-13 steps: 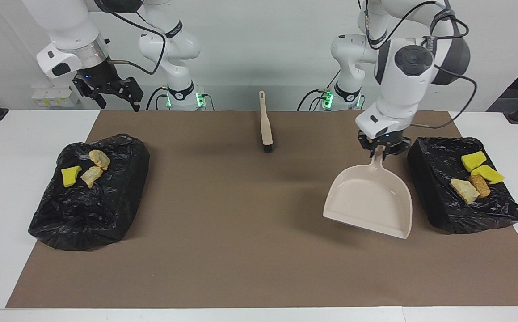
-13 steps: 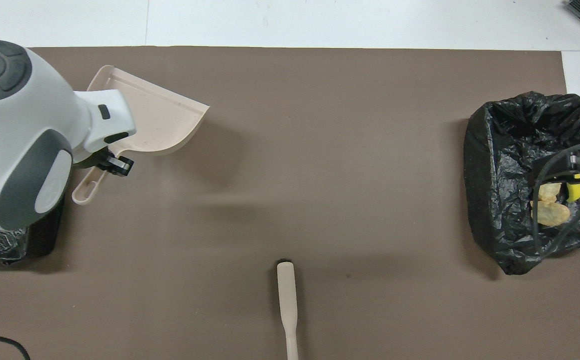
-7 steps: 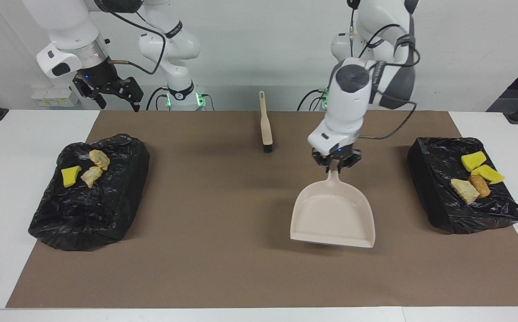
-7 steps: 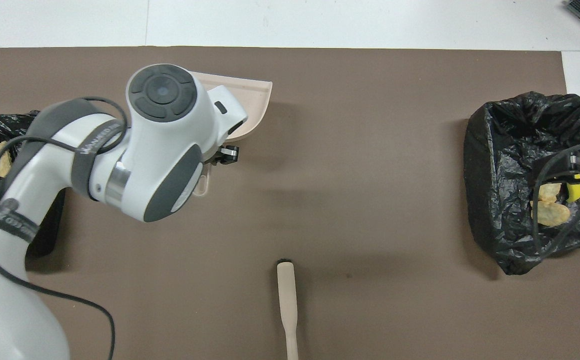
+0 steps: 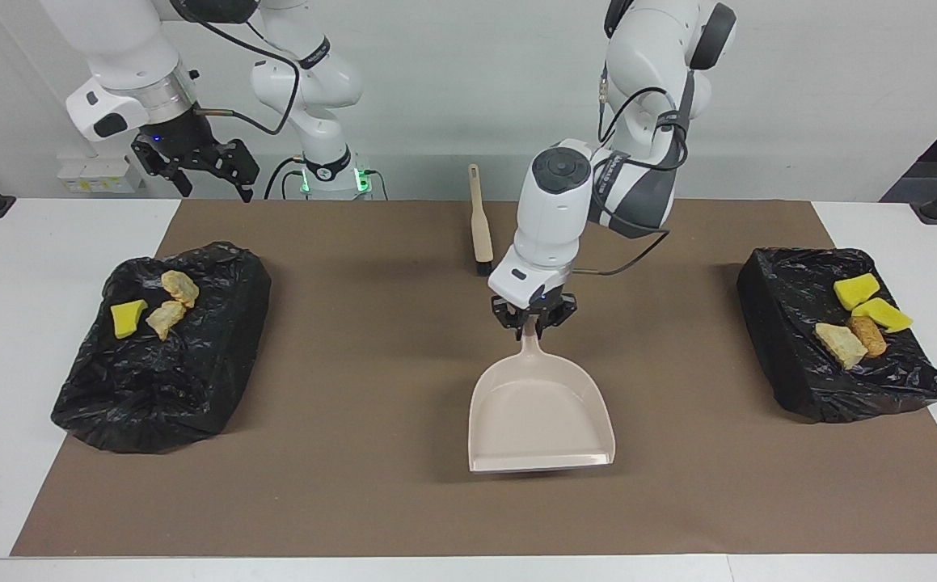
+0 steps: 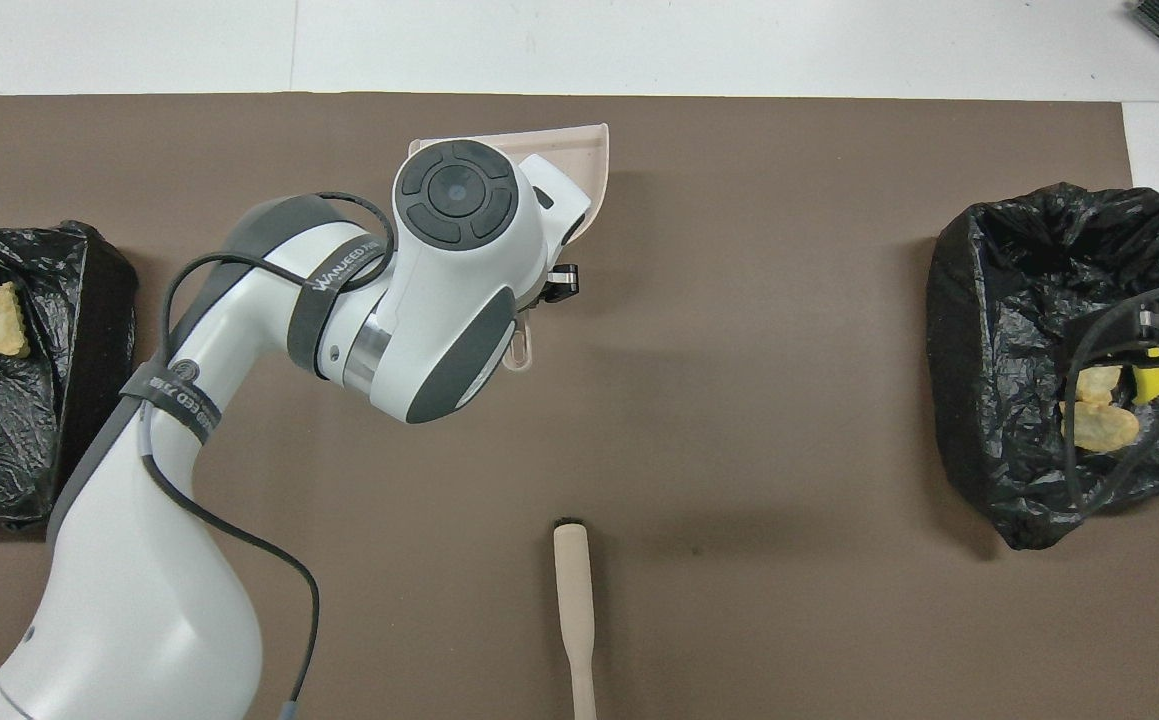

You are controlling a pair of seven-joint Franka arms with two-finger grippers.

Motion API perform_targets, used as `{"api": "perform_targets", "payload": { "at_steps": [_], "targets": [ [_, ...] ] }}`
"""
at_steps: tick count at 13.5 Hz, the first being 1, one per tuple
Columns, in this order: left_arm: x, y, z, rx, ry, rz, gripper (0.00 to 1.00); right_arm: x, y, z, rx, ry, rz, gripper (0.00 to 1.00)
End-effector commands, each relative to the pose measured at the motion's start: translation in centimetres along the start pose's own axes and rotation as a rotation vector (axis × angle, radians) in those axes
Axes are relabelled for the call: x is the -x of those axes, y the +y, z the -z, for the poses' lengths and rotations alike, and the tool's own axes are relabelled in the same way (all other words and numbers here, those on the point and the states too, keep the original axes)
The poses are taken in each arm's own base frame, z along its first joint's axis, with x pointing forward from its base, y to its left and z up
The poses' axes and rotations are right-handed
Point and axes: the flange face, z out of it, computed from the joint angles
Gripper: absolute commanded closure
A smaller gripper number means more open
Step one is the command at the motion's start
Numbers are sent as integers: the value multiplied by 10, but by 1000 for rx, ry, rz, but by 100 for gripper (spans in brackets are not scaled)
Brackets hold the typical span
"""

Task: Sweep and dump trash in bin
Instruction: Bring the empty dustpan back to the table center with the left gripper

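While trash (image 5: 149,307) fills both bins (image 5: 193,388), dustpan (image 5: 539,412) holds nothing.

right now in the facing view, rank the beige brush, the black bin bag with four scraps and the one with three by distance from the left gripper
1. Beige brush, nearer the robots than the left gripper.
2. Black bin bag with four scraps, left arm's end.
3. Black bin bag with three scraps, right arm's end.

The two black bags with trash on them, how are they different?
The black bag at the right arm's end carries three scraps: one yellow sponge chunk and two tan lumps. The black bag at the left arm's end carries four: two yellow chunks and two tan lumps. The first bag looks flatter and more spread out; the second looks boxier. Both are crinkly black plastic on the brown mat.
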Motion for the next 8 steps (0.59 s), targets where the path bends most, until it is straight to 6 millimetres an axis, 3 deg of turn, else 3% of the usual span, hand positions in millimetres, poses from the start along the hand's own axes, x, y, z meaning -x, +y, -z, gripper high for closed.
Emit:
{"api": "perform_targets", "payload": {
  "at_steps": [1, 2, 4, 8],
  "targets": [
    [0, 11, -3, 14, 11, 14, 100, 0, -1, 4, -22, 8, -7, 0],
    [7, 13, -19, 10, -3, 8, 100, 0, -1, 4, -22, 8, -7, 0],
    [27, 38, -37, 12, -12, -31, 100, 0, -1, 4, -22, 8, -7, 0],
    [47, 51, -70, 4, -29, -34, 100, 0, -1, 4, -22, 8, -7, 0]
  ]
}}
